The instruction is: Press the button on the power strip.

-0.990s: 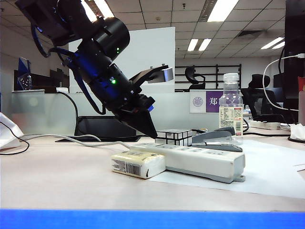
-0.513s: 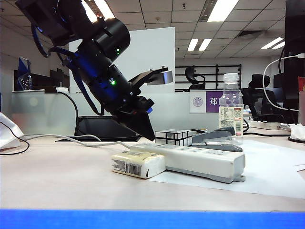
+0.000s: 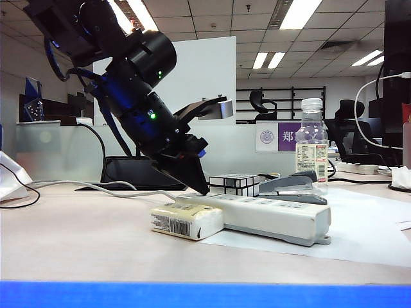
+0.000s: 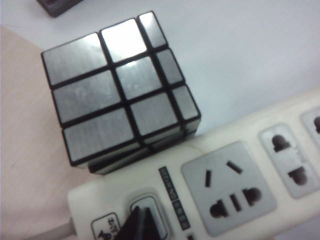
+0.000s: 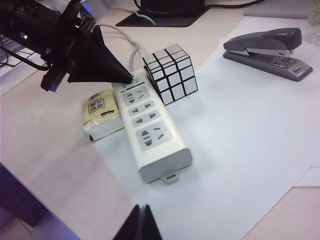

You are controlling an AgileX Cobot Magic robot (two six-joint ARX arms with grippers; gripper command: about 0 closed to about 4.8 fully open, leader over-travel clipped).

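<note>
In the exterior view the left gripper (image 3: 198, 187) slants down with its jaws drawn to one dark point, holding nothing, the tip at the cord end of the strip (image 3: 263, 215); whether it touches cannot be told here. A cream packet (image 3: 186, 221) lies against the strip's near side below the jaws, a cube (image 3: 234, 185) just behind them, and a stapler (image 3: 292, 186) and bottle (image 3: 311, 151) farther along beyond. The surface (image 3: 77, 237) is pale, with white paper (image 3: 366, 231) under the strip's far end; behind it stretches an office with partitions, chairs and ceiling lights. In the left wrist view the left gripper's closed tip (image 4: 141, 220) sits over the button (image 4: 145, 212) at the strip's end, looking as if it is on or just at it, with sockets running away to one side and the cube just ahead. So the approach looks done; I judge the press itself is under way or about to land, and no light confirms a switch. In the right wrist view the right gripper (image 5: 141, 222) hangs high with jaws together and empty, the strip well ahead of them on the paper, mounting tab toward the camera, and the left gripper's point on its far end.
</note>
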